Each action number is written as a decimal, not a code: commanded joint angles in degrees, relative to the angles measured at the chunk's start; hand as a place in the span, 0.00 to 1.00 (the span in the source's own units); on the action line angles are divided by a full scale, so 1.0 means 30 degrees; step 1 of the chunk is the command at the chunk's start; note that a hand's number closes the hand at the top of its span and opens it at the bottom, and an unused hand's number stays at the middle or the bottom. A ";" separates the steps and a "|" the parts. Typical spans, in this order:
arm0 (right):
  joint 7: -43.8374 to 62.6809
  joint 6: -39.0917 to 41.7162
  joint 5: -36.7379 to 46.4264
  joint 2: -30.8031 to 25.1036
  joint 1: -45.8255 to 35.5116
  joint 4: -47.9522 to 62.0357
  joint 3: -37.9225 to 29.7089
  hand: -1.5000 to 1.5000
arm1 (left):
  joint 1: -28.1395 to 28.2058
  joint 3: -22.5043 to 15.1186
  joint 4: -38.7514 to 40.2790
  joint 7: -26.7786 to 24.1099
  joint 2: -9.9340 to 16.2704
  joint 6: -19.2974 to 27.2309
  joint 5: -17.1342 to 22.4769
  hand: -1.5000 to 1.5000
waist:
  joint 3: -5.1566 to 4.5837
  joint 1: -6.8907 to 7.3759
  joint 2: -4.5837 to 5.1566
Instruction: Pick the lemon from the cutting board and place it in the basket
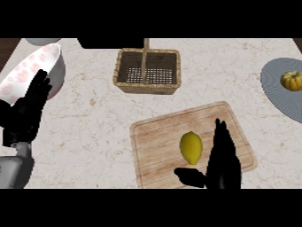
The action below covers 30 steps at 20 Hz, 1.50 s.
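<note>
A yellow lemon (191, 147) lies on the wooden cutting board (160, 133) at the lower middle of the counter. My right hand (222, 164) stands edge-on just right of the lemon, fingers straight and pointing away, thumb low near the lemon's near end; it is open and apart from the fruit. The wicker basket (146, 86) with a handle stands beyond the board, nothing visible inside. My left hand (24, 111) rests open at the far left, fingers up.
A white bowl with pink spots (29, 73) sits at the back left behind my left hand. A grey plate (280, 95) at the right edge carries a small yellow-orange pumpkin (294, 81). A dark object (110, 43) stands behind the basket.
</note>
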 commanded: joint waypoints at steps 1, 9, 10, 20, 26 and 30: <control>0.0546 0.0101 -0.0566 0.0068 0.0084 0.0260 -0.1080 0.00 | 0.0626 -0.0040 -0.0065 -0.0208 -0.0724 0.0382 -0.0543 0.50 | -0.0003 -0.0003 0.0001; 0.0111 -0.1959 -0.1147 0.0068 -0.1244 0.3621 -0.0956 0.00 | -0.0626 0.1007 0.0233 0.0839 -0.0135 -0.0700 -0.0449 0.50 | 0.0000 0.0017 0.0013; 0.0182 -0.0983 -0.0382 0.0068 0.0482 0.1396 -0.0415 0.00 | -0.0455 0.0412 -0.0969 0.1303 -0.0760 -0.0010 -0.1036 0.50 | -0.0002 -0.0033 -0.0013; -0.0186 -0.0971 -0.2091 0.0067 -0.1917 0.4076 -0.1227 0.00 | -0.0533 0.1979 0.0176 0.0325 -0.0346 -0.1659 -0.0514 0.50 | -0.0004 0.0004 0.0007; -0.2142 -0.1601 -0.3748 0.0060 -0.1915 0.6924 0.0310 1.00 | 0.0717 0.1109 0.0719 -0.1384 -0.1469 -0.1138 -0.1377 0.50 | -0.0003 0.0126 0.0047; -0.3400 -0.0855 -0.3943 0.0051 -0.1115 0.5791 -0.0228 1.00 | -0.0393 0.1811 0.0947 -0.0706 -0.1051 -0.1349 -0.1021 0.50 | -0.0005 -0.0037 0.0024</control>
